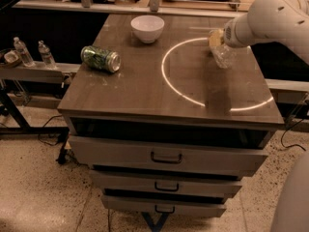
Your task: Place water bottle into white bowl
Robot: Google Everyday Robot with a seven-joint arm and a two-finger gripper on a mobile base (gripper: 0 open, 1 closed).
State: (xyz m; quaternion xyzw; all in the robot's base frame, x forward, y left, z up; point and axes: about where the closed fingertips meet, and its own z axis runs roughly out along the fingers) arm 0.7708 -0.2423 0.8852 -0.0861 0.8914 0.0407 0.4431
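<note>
The white bowl stands upright and empty at the back middle of the wooden table. My gripper is at the end of the white arm coming in from the right, above the table's back right part. It is closing on the water bottle, a clear ribbed bottle that is tilted below the gripper. Its cap end is hidden by the gripper. The bottle is well to the right of the bowl, and its shadow falls on the table in front of it.
A green patterned can lies on its side at the table's left. A bright light ring marks the right half of the top. Two tiny clear bottles stand on a low shelf to the left. Drawers sit below the tabletop.
</note>
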